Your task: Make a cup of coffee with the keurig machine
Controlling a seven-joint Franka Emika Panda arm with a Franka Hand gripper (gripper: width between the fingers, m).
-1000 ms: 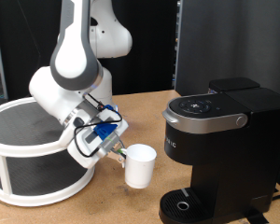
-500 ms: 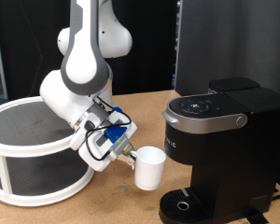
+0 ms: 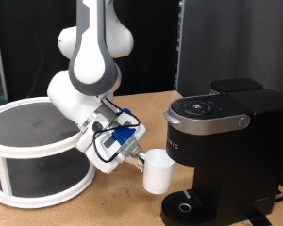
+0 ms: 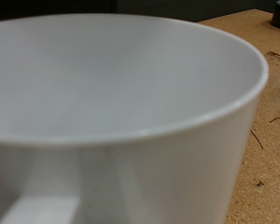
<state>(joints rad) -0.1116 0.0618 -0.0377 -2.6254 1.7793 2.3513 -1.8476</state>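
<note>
Exterior view: white Panda arm bent down from the top centre, gripper (image 3: 139, 157) low and angled toward the exterior view's right; jaws closed on the cup (image 3: 159, 170), gripped at its side nearest the arm; cup upright or nearly so, open mouth up, carried just above the tabletop (image 3: 113, 202); whether its base touches the wood, cannot tell. Just to the right of the cup, the keurig machine (image 3: 222, 141), matte black, lid down with silver-grey handle band around the front and round buttons on top; round drip tray (image 3: 184, 207) at its foot, below and to the right of the cup, nothing standing on it. At the exterior view's left, a round white two-tier rack (image 3: 33, 155) with dark mesh shelves, near the arm's elbow; dark panel behind the machine.

Wrist view: filled almost wholly by the cup (image 4: 121, 121), white rim curving across, pale inside wall seen from very close; fingers not distinguishable here; strip of speckled wooden tabletop (image 4: 266, 140) along one edge; a small dark object in one corner, too cropped to name.
</note>
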